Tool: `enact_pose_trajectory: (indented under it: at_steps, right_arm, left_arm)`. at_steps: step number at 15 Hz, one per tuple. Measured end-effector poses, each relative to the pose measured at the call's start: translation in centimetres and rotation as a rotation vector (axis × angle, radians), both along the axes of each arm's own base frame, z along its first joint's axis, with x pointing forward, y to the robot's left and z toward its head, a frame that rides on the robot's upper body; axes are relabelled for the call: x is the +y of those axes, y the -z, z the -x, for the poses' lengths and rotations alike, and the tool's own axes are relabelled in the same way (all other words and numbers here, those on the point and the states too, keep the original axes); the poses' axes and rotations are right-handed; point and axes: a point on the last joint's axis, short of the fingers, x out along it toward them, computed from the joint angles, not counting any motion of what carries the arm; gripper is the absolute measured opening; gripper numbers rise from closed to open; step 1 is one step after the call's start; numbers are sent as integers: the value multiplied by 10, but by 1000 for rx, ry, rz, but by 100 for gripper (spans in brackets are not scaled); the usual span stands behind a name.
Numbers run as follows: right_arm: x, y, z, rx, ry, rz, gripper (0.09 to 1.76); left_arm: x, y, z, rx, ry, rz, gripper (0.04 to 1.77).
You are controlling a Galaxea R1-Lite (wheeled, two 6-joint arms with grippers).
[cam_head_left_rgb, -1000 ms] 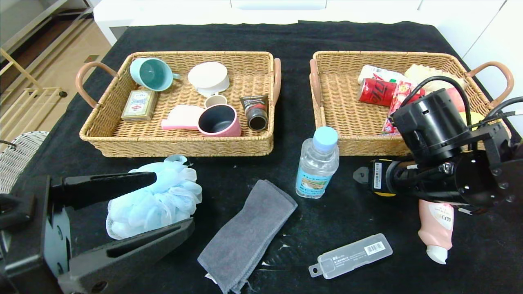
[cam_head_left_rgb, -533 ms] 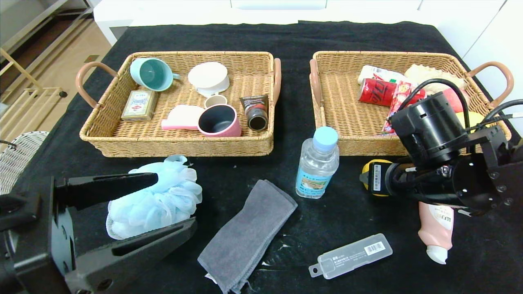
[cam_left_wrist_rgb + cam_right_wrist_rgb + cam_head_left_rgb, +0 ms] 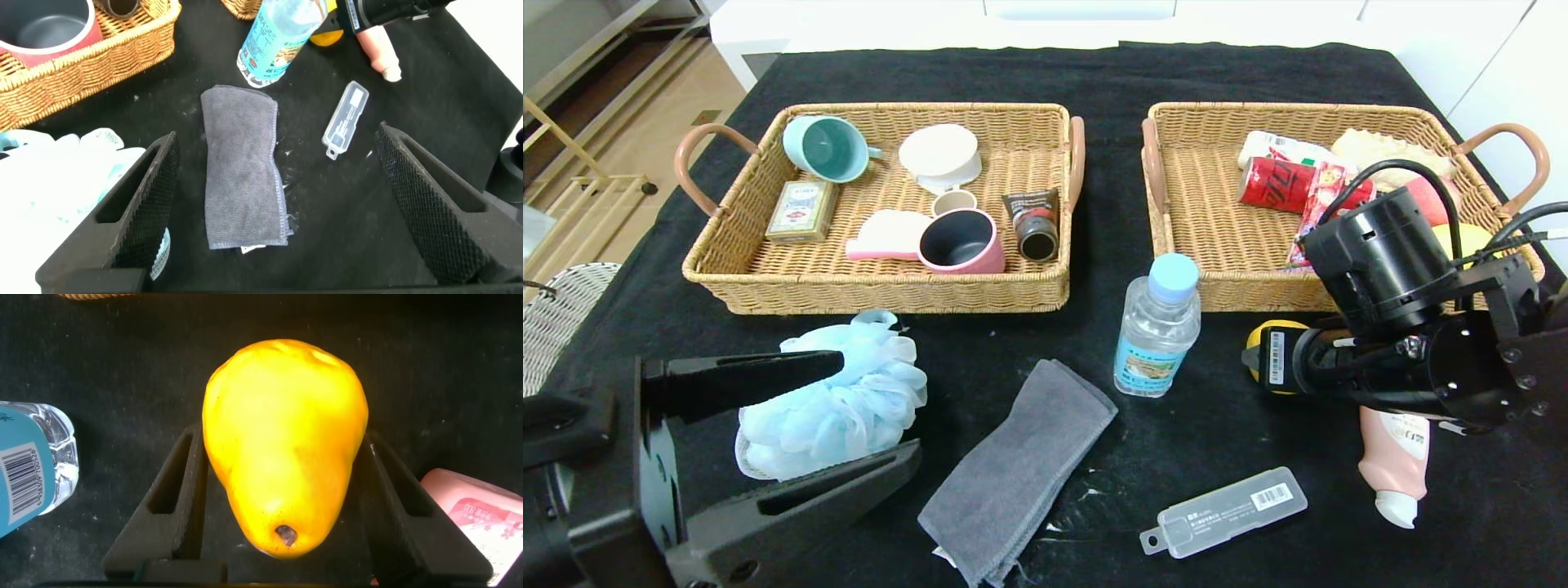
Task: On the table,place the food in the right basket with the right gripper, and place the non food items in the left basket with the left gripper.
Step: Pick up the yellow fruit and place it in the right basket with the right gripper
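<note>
The right gripper [image 3: 1270,359] is sitting at centre-right of the head view, just below the right basket [image 3: 1176,237], w/ its fingers pinching the yellow pear [image 3: 1267,333]. In the right wrist view the pear [image 3: 283,445] is filling the centre of the frame, both fingers [image 3: 176,506] pressing against its sides, stem end pointing toward the bottom of the frame. Can't tell whether the fruit is touching the table [image 3: 1225,441] or hanging just above it.

The left gripper [image 3: 866,412] is hovering at lower left of the head view, jaws spread wide, near the pale blue bath pouf [image 3: 837,400] but not pinching it. In the left wrist view the gripper [image 3: 274,175] is showing open, w/ the grey towel [image 3: 243,167] lying between the two fingers farther off.

The water bottle [image 3: 1158,327] is standing upright at frame centre, just below the gap between the baskets and near the pear. The grey towel [image 3: 1021,469] is lying folded at lower centre, between pouf and bottle. The pink squeeze tube [image 3: 1395,457] is lying at lower right, partly under the right arm, white cap pointing toward the bottom edge. The translucent plastic case [image 3: 1225,510] is lying at bottom centre-right, near the tube's cap. The left basket [image 3: 882,294] is occupying the upper left, already holding cups and small items; the right basket is holding a red can and packets.
</note>
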Motion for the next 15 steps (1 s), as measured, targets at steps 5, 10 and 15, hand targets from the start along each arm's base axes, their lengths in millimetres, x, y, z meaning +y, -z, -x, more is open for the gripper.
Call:
enact_pose_trajectory:
  at_steps: [5,10,15]
  right_arm:
    - [-1,-4,4,0,-8,-5,112]
    - [-9,-22,26,-13,-31,-13,112]
    - [-20,-42,50,-35,-60,-18,112]
  left_arm:
    - [0,0,0,2,0,-1,172]
    - [0,1,0,4,1,-1,172]
    - [-2,1,1,0,-3,-6,172]
